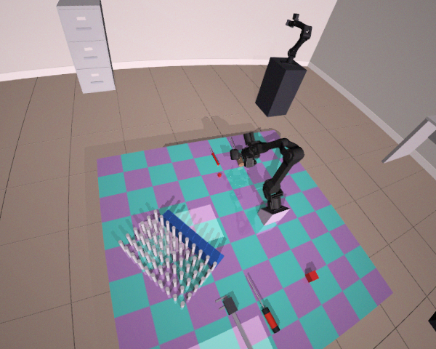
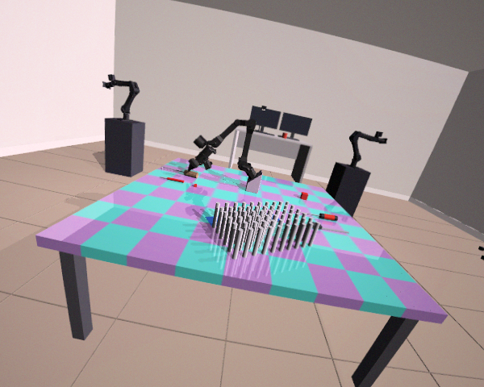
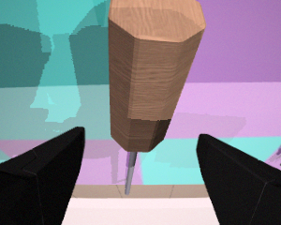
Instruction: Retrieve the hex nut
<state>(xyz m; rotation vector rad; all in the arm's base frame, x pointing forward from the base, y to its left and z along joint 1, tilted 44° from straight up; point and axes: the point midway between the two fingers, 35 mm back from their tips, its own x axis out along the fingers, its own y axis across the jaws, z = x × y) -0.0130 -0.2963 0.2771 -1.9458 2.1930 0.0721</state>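
Observation:
My gripper (image 1: 242, 158) (image 2: 190, 169) (image 3: 141, 139) is partly open, low at the far end of the table. A wooden-handled tool (image 1: 241, 163) (image 2: 190, 173) (image 3: 155, 75) lies there; in the wrist view its handle runs between the fingers, with a gap on each side, and its thin metal shaft points away. The grey spacers (image 1: 182, 304) (image 2: 235, 245) stand upright in a dense field. The blue taped strip (image 1: 196, 238) (image 2: 210, 219) runs along the side of the field facing the arm base. I cannot make out the hex nut among the spacers.
A small red tool (image 1: 215, 158) (image 2: 175, 180) and a small red block (image 1: 219, 174) (image 2: 195, 185) lie near the gripper. Beyond the field lie a red-and-black screwdriver (image 1: 270, 319) (image 2: 328, 217), a grey pronged tool (image 1: 230, 305) and a red cube (image 1: 312, 275) (image 2: 304, 195).

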